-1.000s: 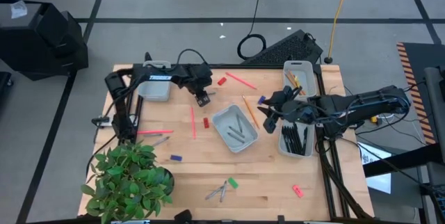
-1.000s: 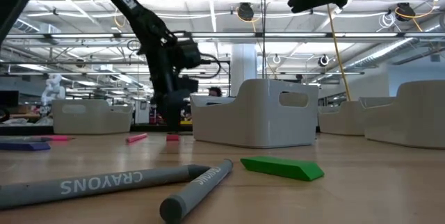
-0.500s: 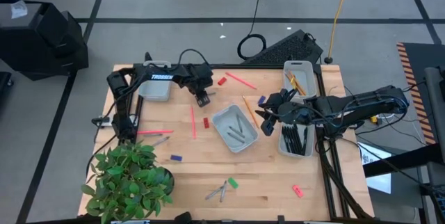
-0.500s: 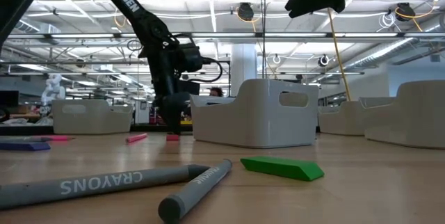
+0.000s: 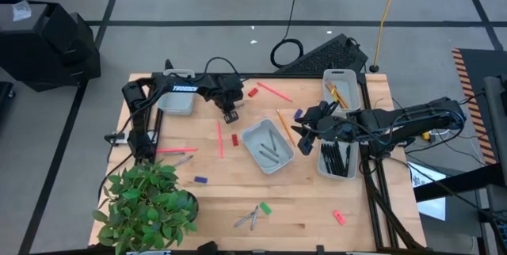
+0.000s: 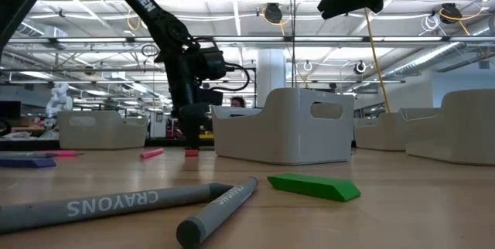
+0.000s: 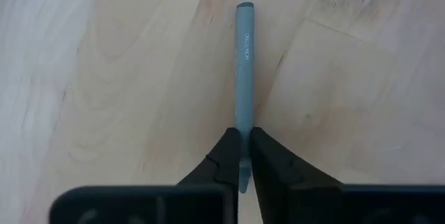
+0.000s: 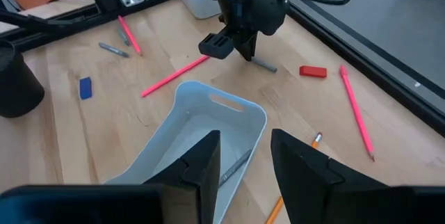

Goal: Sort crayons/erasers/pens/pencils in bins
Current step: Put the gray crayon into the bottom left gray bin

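My left gripper (image 5: pixel 230 116) stands over the far middle of the table, shut on a grey crayon (image 7: pixel 244 64); the right wrist view shows it too (image 8: pixel 263 65). My right gripper (image 5: pixel 305 132) hovers open beside the middle bin (image 5: pixel 268 146), which holds grey crayons. Black pens lie in the right bin (image 5: pixel 338 158), and pencils in the far right bin (image 5: pixel 343 87). A fourth bin (image 5: pixel 177 100) stands at the far left. Two more crayons (image 5: pixel 247 219) and a green eraser (image 5: pixel 265 207) lie near the front edge. My left gripper pinches the grey crayon between its two fingers at one end (image 7: pixel 243 130). The fingers come from above, pointing down, and lie across the stick. The crayon lies level, its free end (image 7: pixel 245 7) pointing away from the fingers; whether it rests on the table I cannot tell.
Loose on the table are pink pencils (image 5: pixel 219 138) (image 5: pixel 274 91) (image 5: pixel 176 150), an orange pencil (image 5: pixel 285 127), red erasers (image 5: pixel 253 93) (image 5: pixel 234 139), a blue eraser (image 5: pixel 200 180) and a pink eraser (image 5: pixel 339 217). A potted plant (image 5: pixel 146 203) fills the near left corner.
My left arm has moved down a little; its gripper stays low over the far middle of the table.
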You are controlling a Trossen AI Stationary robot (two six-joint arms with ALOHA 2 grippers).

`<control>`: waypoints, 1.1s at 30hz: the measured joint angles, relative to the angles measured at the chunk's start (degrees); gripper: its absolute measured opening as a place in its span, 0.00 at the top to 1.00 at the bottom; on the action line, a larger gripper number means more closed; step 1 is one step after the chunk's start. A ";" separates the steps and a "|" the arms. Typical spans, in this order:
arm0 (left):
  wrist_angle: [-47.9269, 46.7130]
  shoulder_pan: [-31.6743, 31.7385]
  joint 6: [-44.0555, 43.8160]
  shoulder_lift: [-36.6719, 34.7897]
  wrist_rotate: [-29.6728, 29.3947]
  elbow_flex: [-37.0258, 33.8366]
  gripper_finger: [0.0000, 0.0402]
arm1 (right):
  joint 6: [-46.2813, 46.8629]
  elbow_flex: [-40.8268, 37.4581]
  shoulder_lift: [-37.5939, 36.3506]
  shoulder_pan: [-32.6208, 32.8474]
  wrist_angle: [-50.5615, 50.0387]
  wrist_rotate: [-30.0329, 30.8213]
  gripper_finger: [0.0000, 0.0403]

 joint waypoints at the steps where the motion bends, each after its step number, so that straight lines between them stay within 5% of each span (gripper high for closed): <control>1: -0.60 -0.17 -0.24 -0.20 -0.33 0.25 0.92 | 0.01 0.00 -0.30 0.00 0.04 0.00 0.69; 14: -13.85 -5.55 -1.95 -3.75 -5.55 13.03 0.94 | -3.81 0.02 -4.52 0.02 -1.28 0.02 0.69; 20: -17.52 -9.71 -10.60 -7.26 -6.48 19.14 0.92 | -4.56 0.02 -5.95 0.01 -4.82 0.02 0.69; 33: -15.18 -28.68 -34.01 -13.05 -6.49 20.50 0.93 | -8.23 0.02 -8.91 0.02 -8.40 -2.99 0.69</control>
